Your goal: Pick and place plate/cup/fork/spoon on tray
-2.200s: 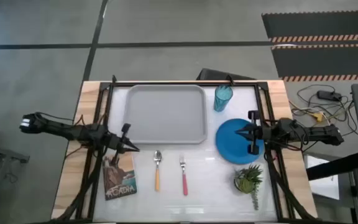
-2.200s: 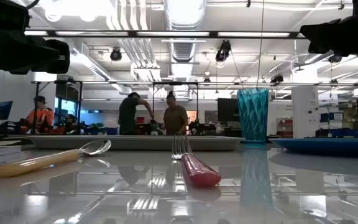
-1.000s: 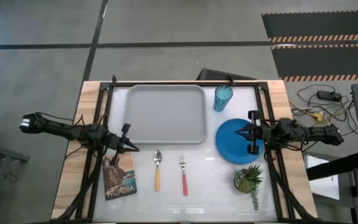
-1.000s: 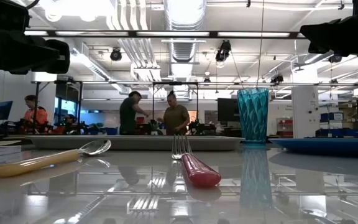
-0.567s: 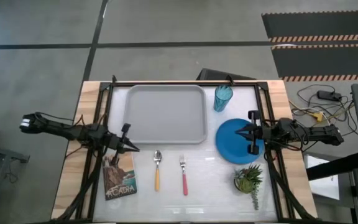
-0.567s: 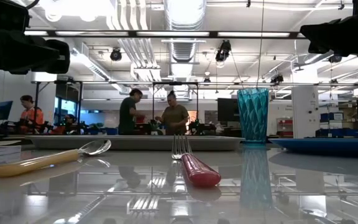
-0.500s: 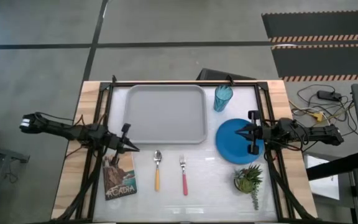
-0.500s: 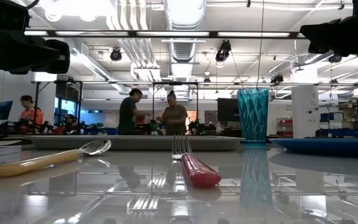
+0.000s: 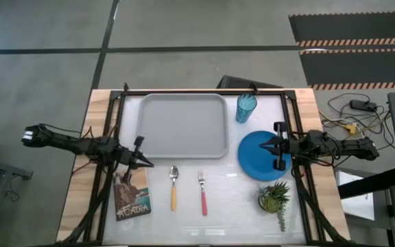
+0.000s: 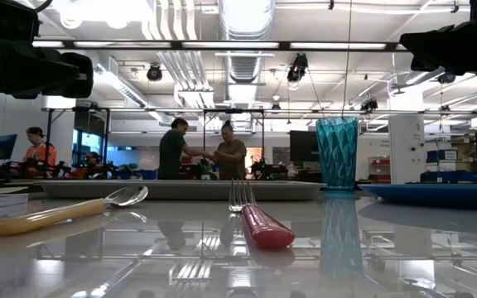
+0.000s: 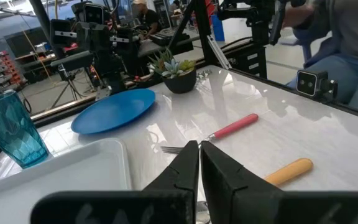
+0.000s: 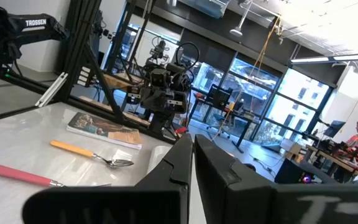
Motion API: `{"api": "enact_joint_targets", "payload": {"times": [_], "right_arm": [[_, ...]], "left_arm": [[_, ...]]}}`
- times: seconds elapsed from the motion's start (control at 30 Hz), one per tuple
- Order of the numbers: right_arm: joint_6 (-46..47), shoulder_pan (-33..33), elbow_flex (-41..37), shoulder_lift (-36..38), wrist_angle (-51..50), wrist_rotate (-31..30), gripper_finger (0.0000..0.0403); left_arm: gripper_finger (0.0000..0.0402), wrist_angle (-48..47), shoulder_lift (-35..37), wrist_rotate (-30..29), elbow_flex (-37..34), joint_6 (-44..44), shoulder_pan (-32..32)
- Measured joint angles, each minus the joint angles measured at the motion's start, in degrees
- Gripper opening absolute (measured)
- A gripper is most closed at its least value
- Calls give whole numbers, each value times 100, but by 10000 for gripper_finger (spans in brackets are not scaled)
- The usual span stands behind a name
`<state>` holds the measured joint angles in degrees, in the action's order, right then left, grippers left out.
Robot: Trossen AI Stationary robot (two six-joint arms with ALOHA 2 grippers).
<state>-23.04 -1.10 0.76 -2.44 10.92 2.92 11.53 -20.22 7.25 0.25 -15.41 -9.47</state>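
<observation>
- Tray (image 9: 182, 125) sits empty at the far left of the table (image 9: 225, 213)
- Cup (image 9: 246, 108) stands upright just right of the tray's far corner
- Plate (image 9: 260, 155) lies right of the tray, nearer than the cup
- Spoon (image 9: 173, 187) and fork (image 9: 202, 191) lie side by side near the tray's near edge, spoon on the left
- Left gripper (image 9: 145, 162), jaws closed and empty, hovers by the tray's near left corner, over a book (image 9: 131, 195)
- Right gripper (image 9: 267, 145), jaws closed and empty, hangs over the plate
- Plant (image 9: 274, 197) sits near the plate
</observation>
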Motion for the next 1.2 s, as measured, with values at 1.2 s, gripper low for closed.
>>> {"api": "enact_joint_targets", "payload": {"times": [1.2], "right_arm": [[2534, 0, 1, 13, 904, 9, 9]], "left_arm": [[0, 3762, -510, -1480, 264, 1795, 34]]}}
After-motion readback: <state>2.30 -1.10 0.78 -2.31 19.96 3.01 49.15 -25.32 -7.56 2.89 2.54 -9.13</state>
